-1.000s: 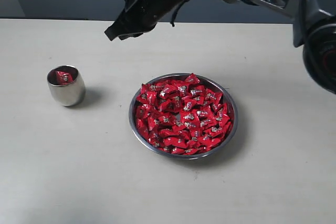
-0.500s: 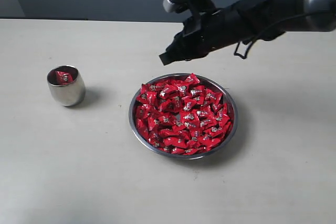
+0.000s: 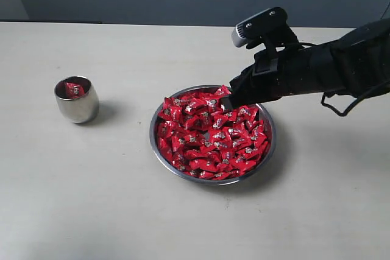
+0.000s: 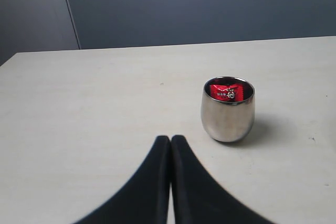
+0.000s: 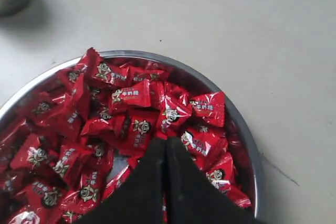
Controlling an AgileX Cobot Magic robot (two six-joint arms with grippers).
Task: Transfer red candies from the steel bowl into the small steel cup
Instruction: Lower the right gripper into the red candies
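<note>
The steel bowl (image 3: 269, 144) sits mid-table, heaped with red candies (image 3: 207, 135). My right gripper (image 3: 227, 103) hangs shut and empty just above the bowl's far right part, tips low over the candies (image 5: 142, 127) inside the bowl's rim (image 5: 247, 145); in its wrist view the gripper (image 5: 166, 141) has its jaws pressed together. The small steel cup (image 3: 77, 100) stands at the left with a red candy (image 3: 74, 89) inside. My left gripper (image 4: 170, 139) is shut, empty, and rests short of the cup (image 4: 228, 111), in which a candy (image 4: 227, 93) shows. The left arm is outside the exterior view.
The pale table (image 3: 91, 187) ends at a dark wall behind. My right arm (image 3: 341, 65) reaches in from the right edge, low over the table behind the bowl.
My right arm has swung from high above the table's far side, rightward and down, until its shut gripper hangs over the bowl. The cup and bowl have not moved.
</note>
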